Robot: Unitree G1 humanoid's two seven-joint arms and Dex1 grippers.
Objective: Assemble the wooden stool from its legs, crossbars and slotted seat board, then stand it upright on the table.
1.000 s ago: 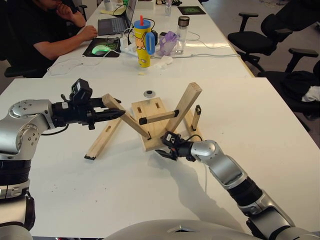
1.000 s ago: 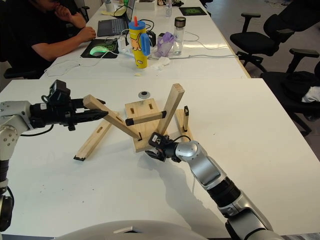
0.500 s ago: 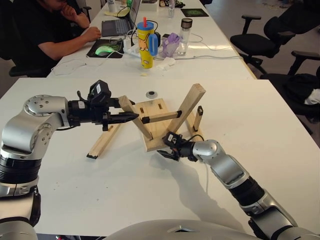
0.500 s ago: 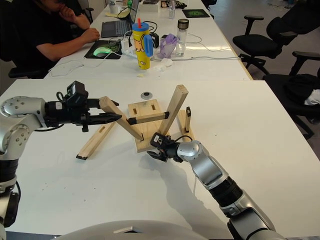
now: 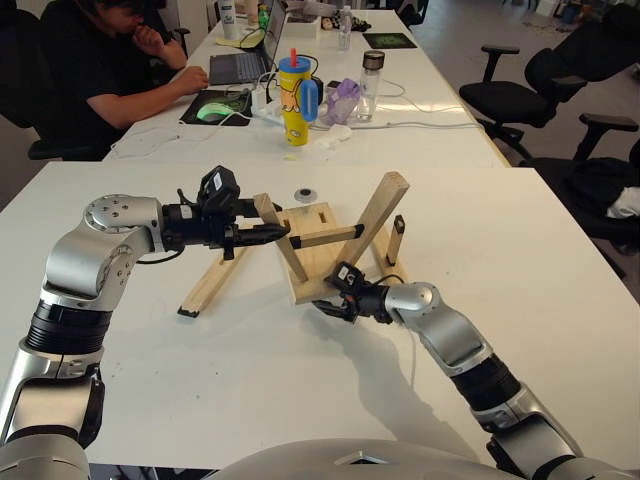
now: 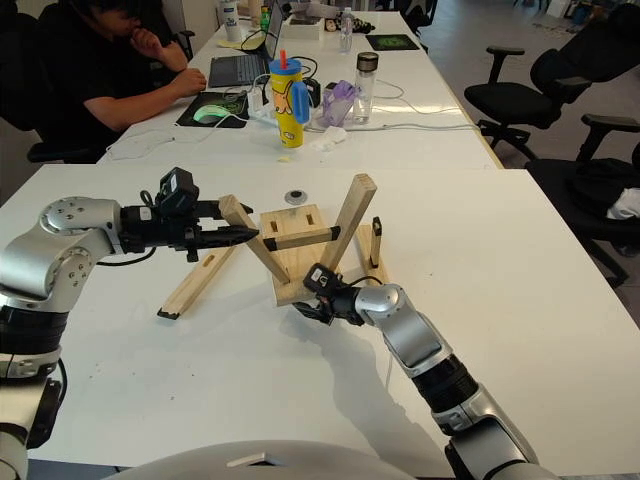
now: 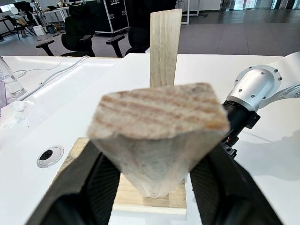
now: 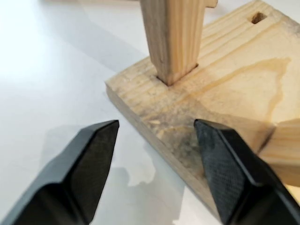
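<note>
The slotted seat board (image 5: 318,262) lies flat on the white table. Two wooden legs stand slanted in its slots: a left leg (image 5: 284,243) and a taller right leg (image 5: 377,212), with a black-tipped crossbar (image 5: 327,237) between them. My left gripper (image 5: 266,230) is shut on the left leg's upper end (image 7: 158,123). My right gripper (image 5: 334,301) rests open at the board's near corner, its fingers (image 8: 84,161) on either side of the board edge (image 8: 159,129) below the left leg's foot. A loose leg (image 5: 212,279) lies to the left, and a short crossbar (image 5: 396,236) stands to the right of the board.
A small round grey disc (image 5: 303,194) lies just beyond the board. On the far table stand a yellow cup (image 5: 293,92), a bottle (image 5: 371,74) and a laptop (image 5: 243,63) in front of a seated person. Office chairs (image 5: 530,80) stand to the right.
The camera has shifted. My left gripper has carried the left leg's top end toward the board, so the leg stands steeper. The right gripper has stayed at the board's corner.
</note>
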